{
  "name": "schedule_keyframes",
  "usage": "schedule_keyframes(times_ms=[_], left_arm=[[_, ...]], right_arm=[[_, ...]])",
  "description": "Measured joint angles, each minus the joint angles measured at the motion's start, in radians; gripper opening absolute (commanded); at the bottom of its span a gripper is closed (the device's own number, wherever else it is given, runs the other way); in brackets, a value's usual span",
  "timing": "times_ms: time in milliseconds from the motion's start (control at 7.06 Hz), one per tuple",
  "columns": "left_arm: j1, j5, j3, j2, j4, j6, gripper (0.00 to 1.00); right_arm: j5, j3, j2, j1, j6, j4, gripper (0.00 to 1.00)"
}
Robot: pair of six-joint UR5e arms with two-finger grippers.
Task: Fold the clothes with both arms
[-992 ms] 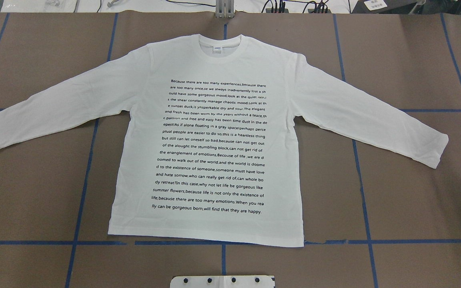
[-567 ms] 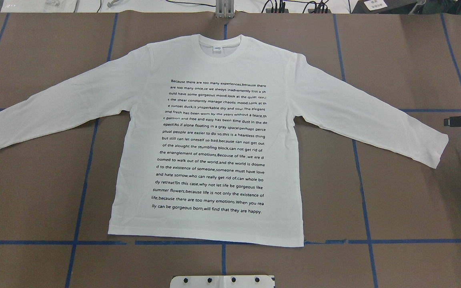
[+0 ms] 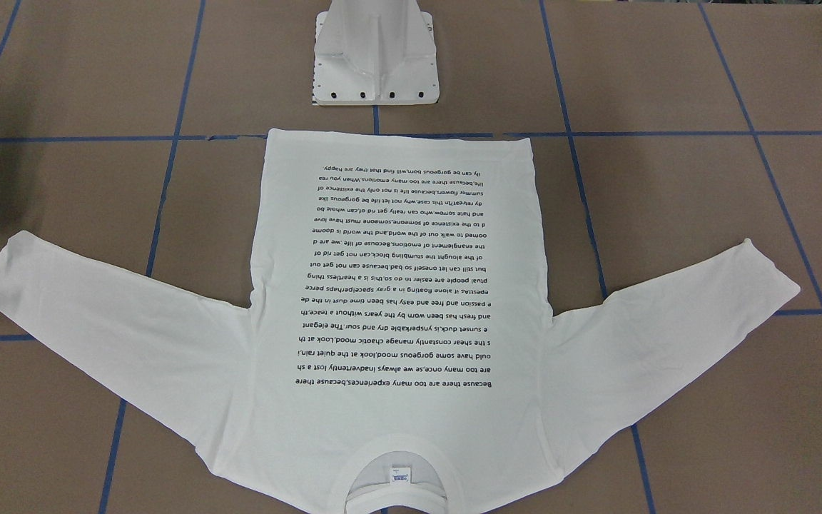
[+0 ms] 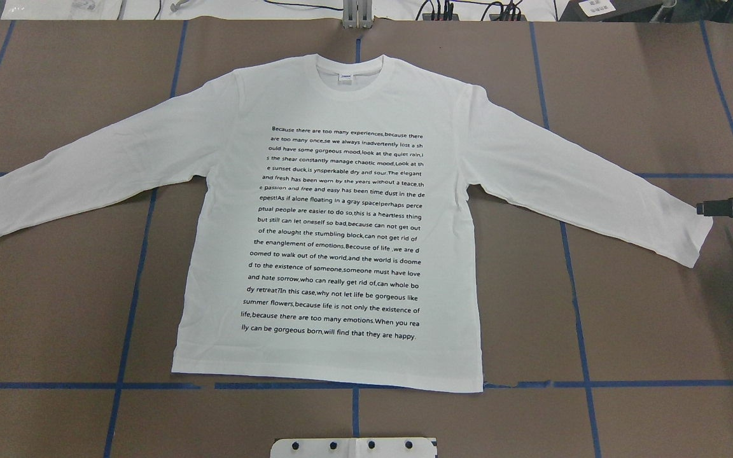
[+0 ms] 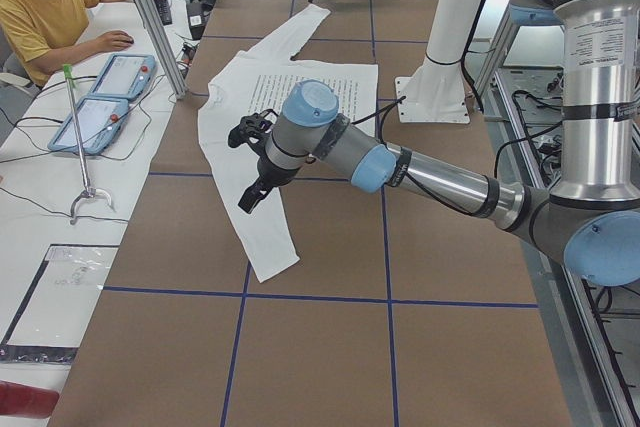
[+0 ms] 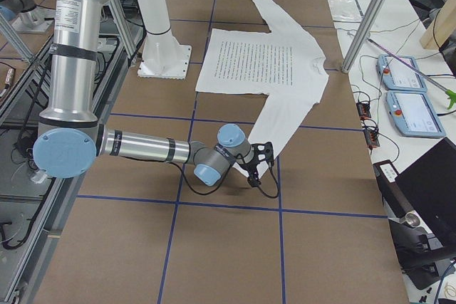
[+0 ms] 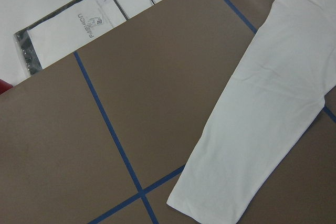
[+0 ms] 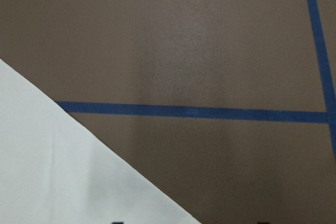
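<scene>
At the surface's right edge only a thin black bar of the right end effector (image 4: 705, 207) shows overhead, and the arm behind it is cut off by the picture's edge. How its jaws stand cannot be told, nor whether its tip touches the sleeve cuff of the T-shirt (image 4: 341, 191). The left end effector (image 5: 248, 197) shows only in the left side view, so how far its jaws are open is unclear. The front-facing view's bottom edge cuts the collar (image 3: 397, 492). The neck label (image 4: 345, 77) is too small to read.
</scene>
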Motion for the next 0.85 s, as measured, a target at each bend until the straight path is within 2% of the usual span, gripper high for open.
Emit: schedule_keyframes(times_ms=[567,850], left_arm=[[-0.001,0.000,-0.001,0.000,0.000,0.000,1.00],[-0.001,0.000,-0.002,0.001,0.000,0.001,1.00]], right_arm=[[-0.044,-0.049,0.026,-0.044,0.000,0.002,0.80],[-0.058,-0.066,0.042,-0.053,0.001,0.005,0.71]])
